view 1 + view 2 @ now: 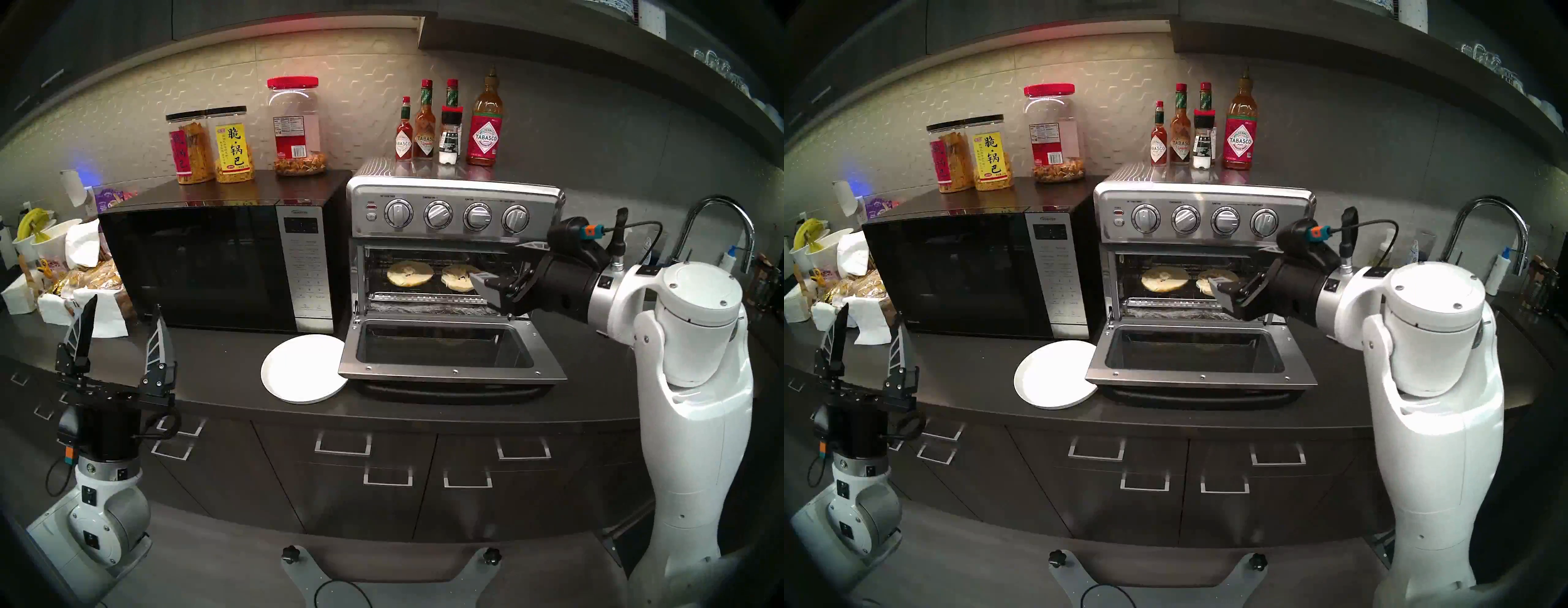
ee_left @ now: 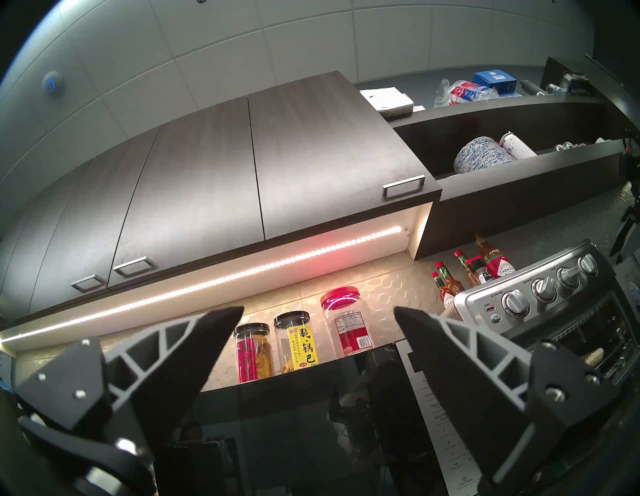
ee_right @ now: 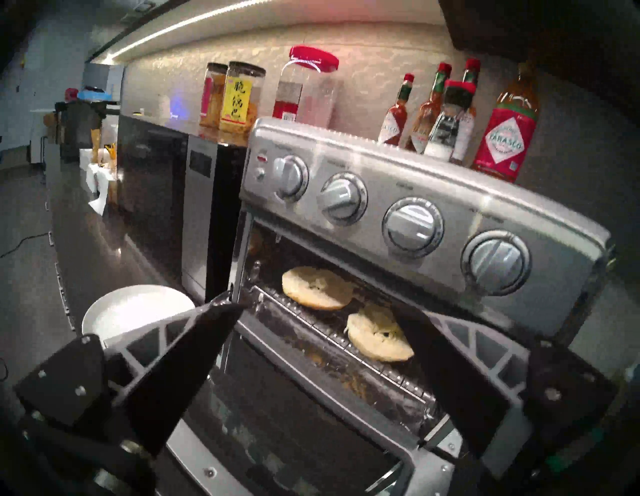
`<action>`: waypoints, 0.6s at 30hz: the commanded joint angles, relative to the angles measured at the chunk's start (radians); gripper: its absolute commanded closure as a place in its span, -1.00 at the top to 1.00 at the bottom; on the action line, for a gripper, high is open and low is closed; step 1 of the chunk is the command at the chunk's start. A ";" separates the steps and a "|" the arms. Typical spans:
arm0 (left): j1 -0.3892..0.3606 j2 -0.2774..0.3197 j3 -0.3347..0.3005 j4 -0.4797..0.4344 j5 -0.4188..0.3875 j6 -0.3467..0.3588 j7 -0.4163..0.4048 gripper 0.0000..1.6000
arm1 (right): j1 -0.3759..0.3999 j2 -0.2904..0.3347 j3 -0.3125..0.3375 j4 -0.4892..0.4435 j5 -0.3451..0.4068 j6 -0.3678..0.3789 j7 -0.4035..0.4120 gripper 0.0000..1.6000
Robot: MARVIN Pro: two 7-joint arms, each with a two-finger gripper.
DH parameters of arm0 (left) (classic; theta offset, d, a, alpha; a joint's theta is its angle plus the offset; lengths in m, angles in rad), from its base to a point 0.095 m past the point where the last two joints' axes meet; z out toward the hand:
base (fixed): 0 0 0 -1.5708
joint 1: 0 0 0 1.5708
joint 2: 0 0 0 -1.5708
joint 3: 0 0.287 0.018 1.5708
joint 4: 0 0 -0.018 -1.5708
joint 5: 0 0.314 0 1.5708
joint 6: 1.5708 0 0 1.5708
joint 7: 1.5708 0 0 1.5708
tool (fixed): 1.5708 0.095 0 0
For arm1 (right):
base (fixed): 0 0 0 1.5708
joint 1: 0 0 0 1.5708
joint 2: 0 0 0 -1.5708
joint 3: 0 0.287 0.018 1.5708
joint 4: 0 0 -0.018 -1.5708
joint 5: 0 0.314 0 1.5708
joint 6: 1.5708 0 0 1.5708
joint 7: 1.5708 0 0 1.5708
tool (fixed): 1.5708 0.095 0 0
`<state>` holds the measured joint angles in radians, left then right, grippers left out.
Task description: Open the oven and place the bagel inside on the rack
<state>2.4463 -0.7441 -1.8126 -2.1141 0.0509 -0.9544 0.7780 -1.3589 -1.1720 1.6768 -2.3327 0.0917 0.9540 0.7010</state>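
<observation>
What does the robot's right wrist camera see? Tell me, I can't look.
Two bagel halves lie cut side up on the rack inside the open oven. The open right gripper is empty in front.

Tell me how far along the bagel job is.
Looks essentially done. The oven door is down, and both bagel halves lie cut side up on the rack. The plate beside the door holds nothing. In hand: nothing; the right gripper is open at the oven mouth, and the left gripper is open, off to the side. Left: nothing the task names; the door is not closed.
</observation>
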 commanded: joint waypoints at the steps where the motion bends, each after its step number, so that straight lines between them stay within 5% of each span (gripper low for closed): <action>1: 0.000 0.001 -0.004 -0.017 0.002 -0.003 -0.001 1.00 | -0.026 0.046 -0.050 0.101 -0.013 0.006 0.019 1.00; 7: -0.002 0.002 -0.003 -0.016 0.003 -0.004 0.001 1.00 | -0.098 0.063 -0.127 0.185 -0.047 0.006 0.026 1.00; 18: 0.003 0.004 -0.006 -0.019 0.004 -0.003 0.004 1.00 | -0.205 0.077 -0.196 0.117 -0.118 -0.026 -0.002 1.00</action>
<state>2.4465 -0.7417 -1.8114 -2.1142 0.0534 -0.9544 0.7827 -1.4972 -1.1059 1.5030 -2.1608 0.0064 0.9537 0.7271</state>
